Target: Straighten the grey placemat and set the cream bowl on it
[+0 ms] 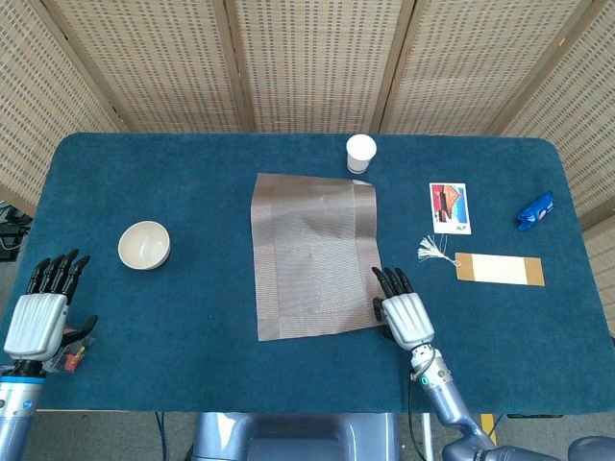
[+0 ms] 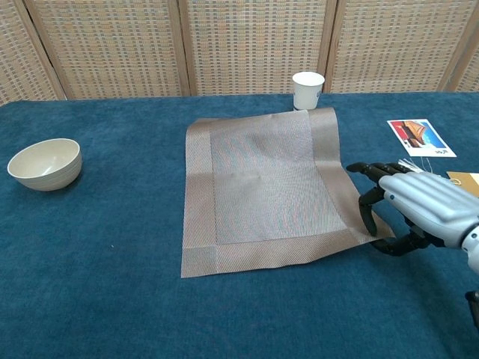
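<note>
The grey placemat (image 1: 314, 255) lay near the middle of the blue tabletop (image 1: 192, 192), its long axis running away from the robot and turned a little off square with the tabletop's edge. Its near right corner sat at the right hand (image 2: 408, 213), and the dark fingers (image 2: 367, 212) curled down onto that corner, seemingly pinching it against the thumb beneath, though the contact itself was partly hidden. Judging from this, the mat extended leftward and away from those fingers, so any turn to square it would pivot from that corner.

The cream bowl (image 1: 144, 244) stood well apart on the left side of the tabletop, upright and empty. The left hand (image 1: 38, 317) was the nearer one to it, hovering at the tabletop's near left edge with fingers apart and grasping nothing.

A white paper cup (image 1: 360, 153) stood just beyond the mat's far right corner. Further right lay a picture card (image 1: 450, 207), a tan tag (image 1: 498, 269) with a white tassel, and a small blue packet (image 1: 535, 210).
</note>
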Controlling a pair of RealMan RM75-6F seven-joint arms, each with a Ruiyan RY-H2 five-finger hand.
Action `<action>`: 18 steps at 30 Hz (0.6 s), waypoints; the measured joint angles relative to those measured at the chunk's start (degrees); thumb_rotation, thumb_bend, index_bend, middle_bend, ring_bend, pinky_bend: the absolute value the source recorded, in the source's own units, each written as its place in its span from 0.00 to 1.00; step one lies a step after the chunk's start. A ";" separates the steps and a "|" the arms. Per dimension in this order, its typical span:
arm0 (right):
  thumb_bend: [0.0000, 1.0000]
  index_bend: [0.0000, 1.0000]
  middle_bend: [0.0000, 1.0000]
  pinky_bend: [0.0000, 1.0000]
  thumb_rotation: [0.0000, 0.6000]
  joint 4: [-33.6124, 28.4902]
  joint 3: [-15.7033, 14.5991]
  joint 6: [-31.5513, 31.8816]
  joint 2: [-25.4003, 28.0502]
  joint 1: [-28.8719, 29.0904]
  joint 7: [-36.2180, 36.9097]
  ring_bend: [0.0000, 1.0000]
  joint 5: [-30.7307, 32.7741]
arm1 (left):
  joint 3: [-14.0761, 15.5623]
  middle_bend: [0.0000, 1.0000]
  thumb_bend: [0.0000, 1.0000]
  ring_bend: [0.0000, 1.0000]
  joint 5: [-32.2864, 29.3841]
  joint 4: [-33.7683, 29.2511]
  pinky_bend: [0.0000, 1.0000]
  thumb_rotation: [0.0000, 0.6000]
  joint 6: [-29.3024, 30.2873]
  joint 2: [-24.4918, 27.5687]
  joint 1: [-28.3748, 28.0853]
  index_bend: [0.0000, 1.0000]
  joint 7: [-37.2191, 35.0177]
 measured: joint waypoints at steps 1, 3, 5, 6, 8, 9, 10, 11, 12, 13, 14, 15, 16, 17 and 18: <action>0.57 0.69 0.11 0.00 1.00 -0.19 0.00 0.10 0.07 -0.02 0.01 0.00 -0.07 | 0.00 0.00 0.26 0.00 0.02 0.00 0.00 1.00 0.01 0.00 0.00 0.05 0.03; 0.58 0.69 0.11 0.00 1.00 -0.56 -0.02 0.27 0.23 -0.08 -0.04 0.00 -0.20 | 0.02 0.00 0.26 0.00 0.06 -0.03 0.00 1.00 0.04 -0.01 0.01 0.05 0.09; 0.58 0.69 0.11 0.00 1.00 -0.76 -0.05 0.29 0.31 -0.16 -0.23 0.00 -0.14 | 0.01 0.00 0.26 0.00 0.05 -0.03 0.00 1.00 0.09 -0.02 0.04 0.05 0.13; 0.58 0.69 0.11 0.00 1.00 -0.92 -0.03 0.33 0.39 -0.22 -0.36 0.00 -0.05 | -0.02 0.00 0.26 0.00 0.02 -0.03 0.00 1.00 0.15 -0.02 0.06 0.05 0.15; 0.58 0.69 0.11 0.00 1.00 -1.34 0.02 0.66 0.75 -0.42 -0.69 0.00 0.03 | -0.03 0.00 0.26 0.00 0.09 -0.02 0.00 1.00 0.24 -0.06 0.09 0.05 0.23; 0.58 0.69 0.11 0.00 1.00 -1.55 0.06 0.94 0.99 -0.53 -0.81 0.00 0.01 | 0.01 0.00 0.26 0.00 0.16 0.01 0.00 1.00 0.26 -0.10 0.10 0.05 0.31; 0.58 0.69 0.11 0.00 1.00 -1.91 0.09 1.31 1.33 -0.67 -0.93 0.00 -0.05 | 0.05 0.00 0.26 0.00 0.22 0.02 0.00 1.00 0.25 -0.15 0.09 0.05 0.38; 0.58 0.69 0.11 0.00 1.00 -2.57 0.12 1.88 1.91 -0.89 -1.07 0.00 -0.18 | 0.07 0.00 0.26 0.00 0.25 0.05 0.00 1.00 0.23 -0.19 0.08 0.05 0.44; 0.58 0.69 0.11 0.00 1.00 -3.14 0.11 2.29 2.44 -1.08 -1.17 0.00 -0.29 | 0.07 0.00 0.26 0.00 0.25 0.07 0.00 1.00 0.23 -0.21 0.08 0.05 0.47; 0.58 0.69 0.11 0.00 1.00 -3.70 0.09 2.72 3.02 -1.30 -1.28 0.00 -0.41 | 0.07 0.00 0.26 0.00 0.25 0.09 0.00 1.00 0.23 -0.24 0.08 0.05 0.49; 0.58 0.69 0.11 0.00 1.00 -4.43 0.05 3.30 3.84 -1.63 -1.43 0.00 -0.54 | 0.06 0.00 0.26 0.00 0.26 0.11 0.00 1.00 0.26 -0.28 0.08 0.05 0.50; 0.58 0.69 0.11 0.00 1.00 -4.92 0.02 3.74 4.43 -1.91 -1.52 0.00 -0.63 | 0.05 0.00 0.26 0.00 0.27 0.12 0.00 1.00 0.27 -0.30 0.08 0.05 0.53; 0.58 0.69 0.11 0.00 1.00 -5.36 -0.02 4.17 5.01 -2.20 -1.61 0.00 -0.70 | 0.04 0.00 0.26 0.00 0.28 0.15 0.00 1.00 0.29 -0.35 0.08 0.05 0.58; 0.58 0.69 0.11 0.00 1.00 -5.90 -0.08 4.67 5.76 -2.60 -1.69 0.00 -0.75 | 0.03 0.00 0.26 0.00 0.30 0.19 0.00 1.00 0.32 -0.42 0.08 0.05 0.69; 0.58 0.69 0.11 0.00 1.00 -6.27 -0.14 5.02 6.31 -2.88 -1.71 0.00 -0.76 | 0.05 0.00 0.26 0.00 0.34 0.22 0.00 1.00 0.34 -0.48 0.08 0.05 0.80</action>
